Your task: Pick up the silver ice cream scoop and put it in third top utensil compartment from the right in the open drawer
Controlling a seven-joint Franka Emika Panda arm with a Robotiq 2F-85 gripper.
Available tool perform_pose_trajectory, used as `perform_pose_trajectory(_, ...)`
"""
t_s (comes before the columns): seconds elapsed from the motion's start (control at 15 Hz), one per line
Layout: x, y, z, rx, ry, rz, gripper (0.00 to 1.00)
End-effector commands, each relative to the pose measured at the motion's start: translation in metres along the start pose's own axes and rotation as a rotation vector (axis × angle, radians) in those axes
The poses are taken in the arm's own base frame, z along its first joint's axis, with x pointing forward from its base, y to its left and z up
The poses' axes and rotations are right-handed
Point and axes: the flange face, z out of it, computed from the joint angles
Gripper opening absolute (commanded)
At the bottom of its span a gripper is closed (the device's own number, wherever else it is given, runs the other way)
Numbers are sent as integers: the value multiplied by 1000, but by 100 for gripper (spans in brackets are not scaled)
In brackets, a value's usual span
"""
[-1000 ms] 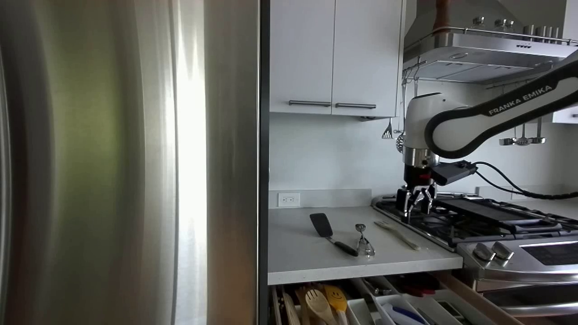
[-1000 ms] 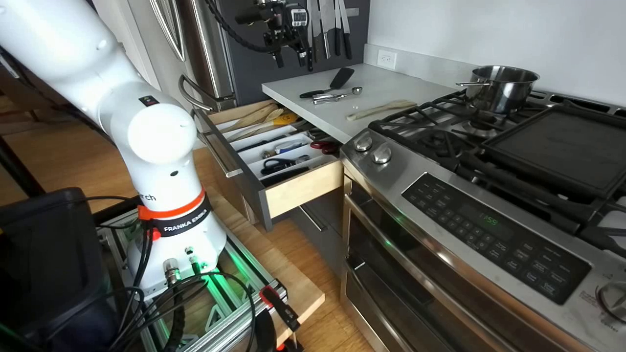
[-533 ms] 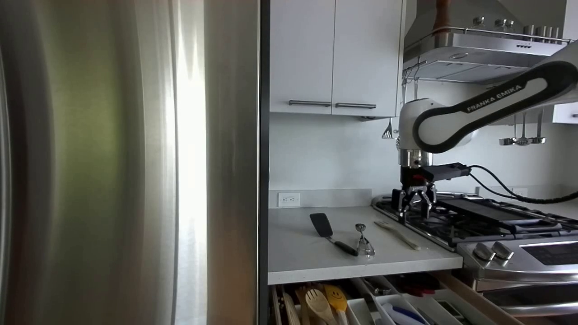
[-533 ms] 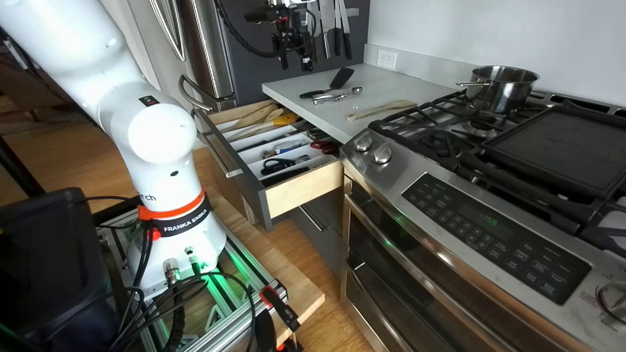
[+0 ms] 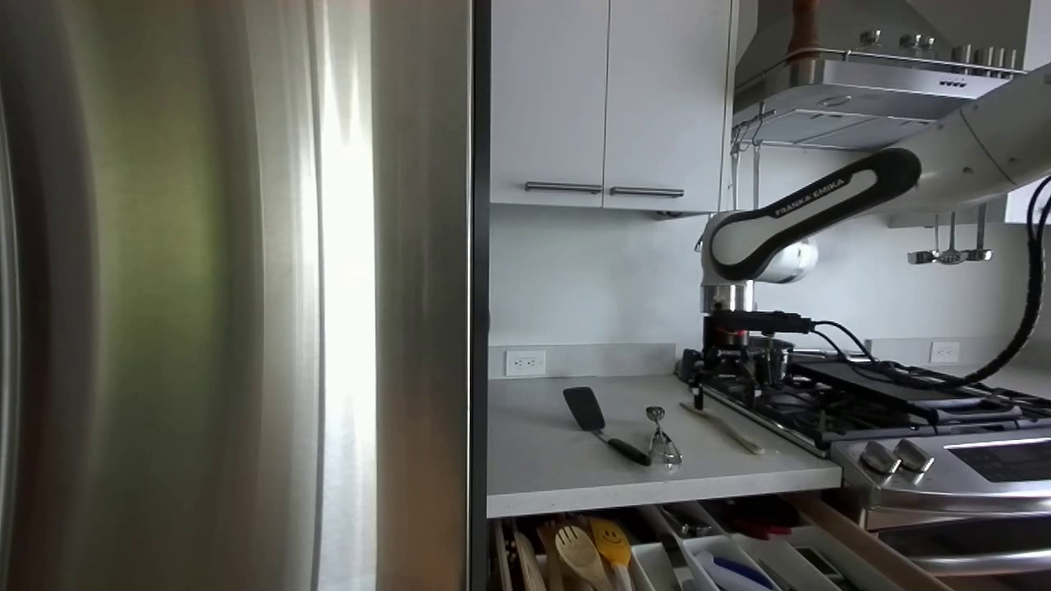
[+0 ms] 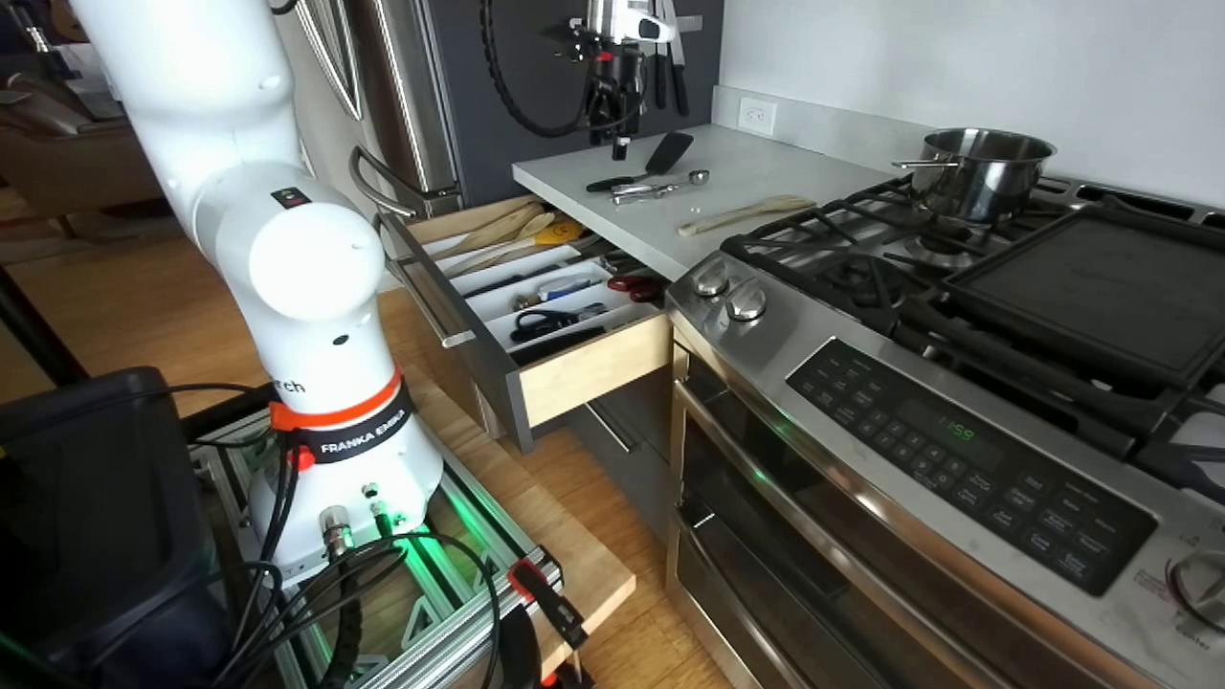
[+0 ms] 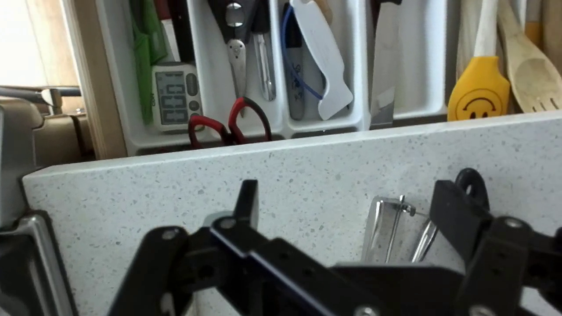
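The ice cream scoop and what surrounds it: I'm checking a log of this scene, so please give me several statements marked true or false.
1. The silver scoop lies on the counter. True.
2. The gripper is shut on the silver scoop. False: the gripper is open, above the counter.
3. The steel pot stands on the counter. False: the steel pot stands on the stove.
4. The silver scoop lies between the black spatula and the wooden fork. True.
5. The drawer below the counter is open. True.
6. The yellow smiley-faced utensil lies on the stove. False: the yellow smiley-faced utensil lies in the drawer.
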Motion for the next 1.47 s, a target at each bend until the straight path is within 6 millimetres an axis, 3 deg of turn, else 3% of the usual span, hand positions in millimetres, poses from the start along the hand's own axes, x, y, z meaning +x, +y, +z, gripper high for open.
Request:
perform_pose_trajectory(0.0,30,-15,15,61,-80,168,100)
perform_pose_trajectory(0.33,55,-33,41,156,-196,365,100)
perform_pose_trajectory(0.4,45,-25,34,128,-133,296,100)
perform_pose_trajectory(0.6,55,-31,45,149,-165,339,100)
perform_pose_trajectory(0.8,57,-32,43,154,-166,344,100)
perform_pose_trajectory(1.13,76,-32,51,155,-152,353,100)
perform_pose_trajectory(1.4,90,-32,56,166,-158,364,69)
